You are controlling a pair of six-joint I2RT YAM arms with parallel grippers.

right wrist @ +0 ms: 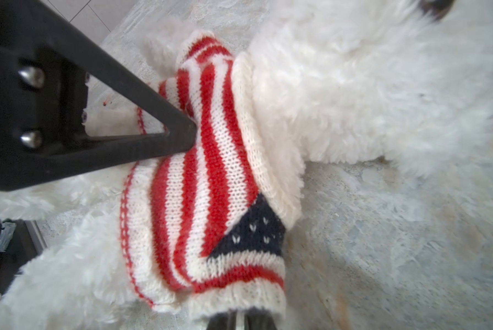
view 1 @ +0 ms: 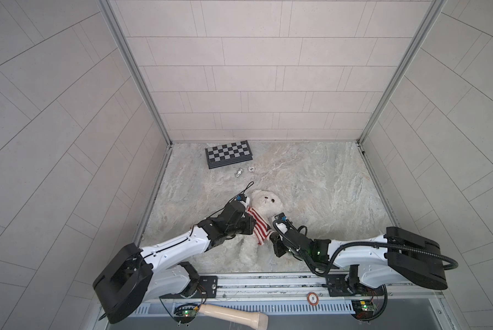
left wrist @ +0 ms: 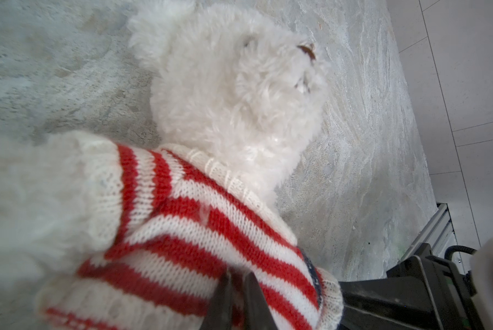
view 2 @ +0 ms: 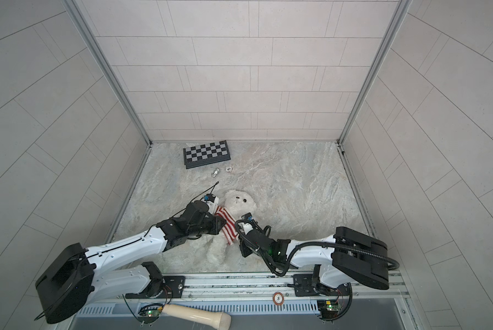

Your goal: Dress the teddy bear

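Teddy bear (view 1: 265,200) lies on the table (view 1: 319,183), chessboard (view 1: 228,153) behind.

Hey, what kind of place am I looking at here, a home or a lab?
Most likely a robot lab test cell: two robot arms mounted on an aluminium rail, panel walls boxing in a marble-look tabletop, and props like a teddy bear and chessboard.

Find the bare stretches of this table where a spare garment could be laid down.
Widest free patch: the marble table right of the teddy bear, out to the right wall. Crowded: beside the chessboard, where a metal piece and a chip lie, and front centre, where left gripper and right gripper meet at the striped sweater.
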